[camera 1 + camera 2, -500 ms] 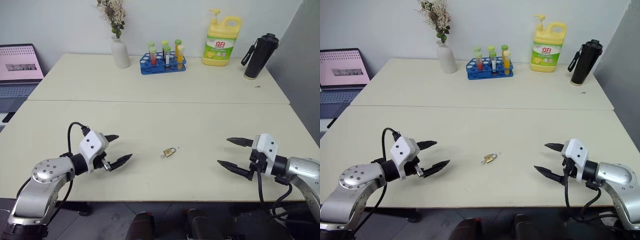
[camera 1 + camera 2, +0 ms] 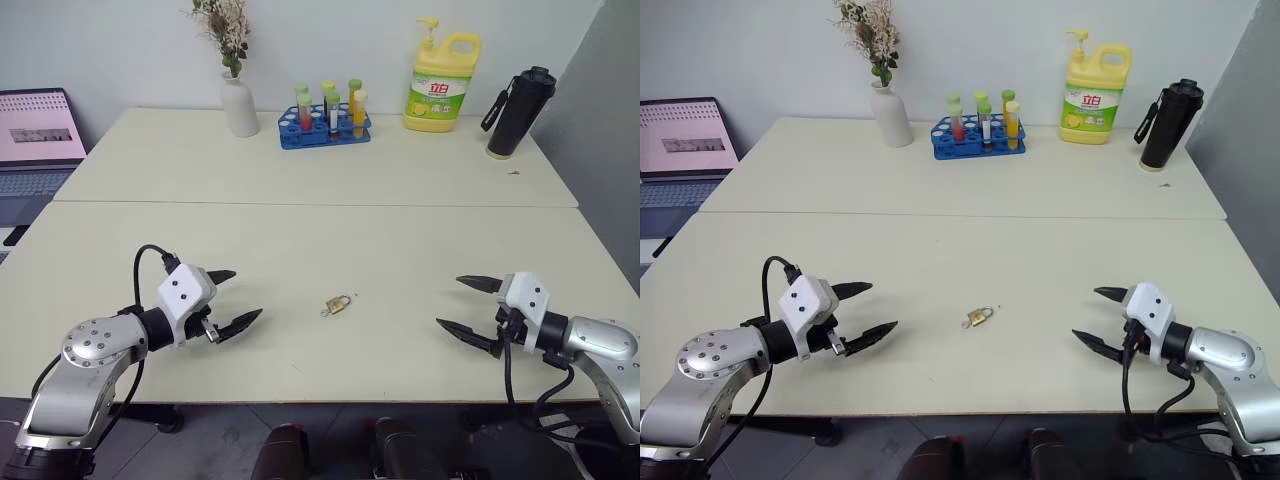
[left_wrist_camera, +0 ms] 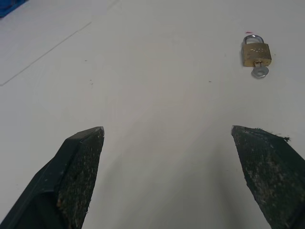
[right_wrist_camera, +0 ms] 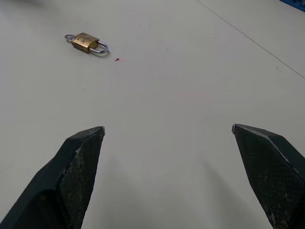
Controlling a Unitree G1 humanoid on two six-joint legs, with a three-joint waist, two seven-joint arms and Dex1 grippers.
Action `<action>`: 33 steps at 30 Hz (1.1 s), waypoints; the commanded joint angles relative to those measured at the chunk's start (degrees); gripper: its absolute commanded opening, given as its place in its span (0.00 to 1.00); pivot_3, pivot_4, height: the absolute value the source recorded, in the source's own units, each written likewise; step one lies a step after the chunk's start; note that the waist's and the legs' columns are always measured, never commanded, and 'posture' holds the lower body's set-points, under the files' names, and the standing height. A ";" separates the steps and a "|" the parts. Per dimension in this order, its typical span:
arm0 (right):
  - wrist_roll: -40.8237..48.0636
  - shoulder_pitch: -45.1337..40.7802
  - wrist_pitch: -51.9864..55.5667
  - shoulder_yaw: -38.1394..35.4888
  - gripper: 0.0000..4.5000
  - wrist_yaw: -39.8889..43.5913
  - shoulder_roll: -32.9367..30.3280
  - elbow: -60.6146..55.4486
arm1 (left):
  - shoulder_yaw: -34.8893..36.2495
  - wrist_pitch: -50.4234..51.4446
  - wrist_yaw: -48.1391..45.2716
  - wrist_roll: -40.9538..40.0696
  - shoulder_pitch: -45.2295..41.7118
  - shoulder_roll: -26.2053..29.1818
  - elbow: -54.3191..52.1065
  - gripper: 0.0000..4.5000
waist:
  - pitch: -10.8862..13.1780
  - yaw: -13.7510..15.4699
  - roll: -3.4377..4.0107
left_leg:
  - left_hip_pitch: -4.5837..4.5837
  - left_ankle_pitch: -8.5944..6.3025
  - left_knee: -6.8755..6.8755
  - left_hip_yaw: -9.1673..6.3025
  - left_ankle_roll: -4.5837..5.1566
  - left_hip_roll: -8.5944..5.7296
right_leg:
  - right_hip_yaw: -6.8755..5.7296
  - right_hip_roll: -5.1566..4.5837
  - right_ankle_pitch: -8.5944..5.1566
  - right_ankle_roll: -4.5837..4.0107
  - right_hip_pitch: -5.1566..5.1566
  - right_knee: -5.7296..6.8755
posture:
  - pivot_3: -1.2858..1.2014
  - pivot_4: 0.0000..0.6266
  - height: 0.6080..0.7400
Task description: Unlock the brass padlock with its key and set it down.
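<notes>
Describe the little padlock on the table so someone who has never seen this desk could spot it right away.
On the near cream-coloured tabletop, look at the bare stretch between the left claw and the right claw. There lies the small golden-brass rectangular padlock, flat, with a thin silver shackle and a tiny silvery key at its keyhole end. Nothing else lies near it; the other items line the far edge.

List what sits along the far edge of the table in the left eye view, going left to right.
White vase of dried flowers → blue rack of test tubes → yellow dish soap bottle → black flask.
</notes>
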 commanded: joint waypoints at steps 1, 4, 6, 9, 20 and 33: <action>-0.03 -1.48 -1.96 -0.49 1.00 -0.97 1.42 -0.91 | 2.12 -1.35 -3.04 -2.76 -0.92 0.98 -0.67 1.00 | 0.00 -0.01 0.00 | 0.00 0.00 0.00 0.00 0.00 0.00 | 0.00 0.00 0.00 0.00 0.00 0.00 | 0.52 0.24 1.00; 0.16 -2.31 -1.79 -0.10 1.00 -1.56 2.84 -1.07 | 2.73 -0.26 -4.53 -4.63 -0.64 1.34 -1.75 1.00 | 0.00 -0.02 0.00 | 0.00 0.00 0.00 0.01 0.00 0.01 | 0.01 0.00 0.00 0.00 0.00 0.00 | 0.52 0.24 1.00; 0.44 -2.93 -0.33 0.11 1.00 -2.18 3.52 -1.21 | 2.69 -0.59 -5.12 -4.62 -0.35 1.75 -1.86 1.00 | 0.00 -0.03 0.00 | 0.00 0.00 0.00 0.00 0.00 0.02 | 0.00 0.01 0.00 0.00 0.00 0.01 | 0.52 0.24 1.00; 2.06 -4.25 3.82 1.35 1.00 0.33 2.08 -2.31 | 2.82 -0.56 -4.86 -4.40 -0.26 1.88 -1.98 1.00 | 0.00 -0.03 0.00 | 0.01 0.00 0.00 0.00 0.00 0.01 | 0.00 0.01 0.00 0.00 0.00 0.02 | 0.52 0.24 1.00; 2.27 -14.08 6.10 8.16 1.00 6.48 0.67 -4.25 | 1.16 -0.14 -7.03 -4.58 -0.90 2.56 -3.51 1.00 | 0.01 -0.19 0.02 | 0.02 0.00 0.02 0.00 0.00 0.02 | -0.01 0.01 0.01 0.00 0.00 0.03 | 0.52 0.24 1.00; -9.40 -47.59 3.73 34.79 1.00 23.42 14.59 21.81 | -3.27 -3.64 -9.00 -0.68 -1.10 2.89 -4.07 1.00 | 0.03 -0.12 0.04 | 0.00 0.00 0.01 0.01 0.00 0.08 | -0.09 0.10 0.05 -0.09 -0.09 0.07 | 0.52 0.24 1.00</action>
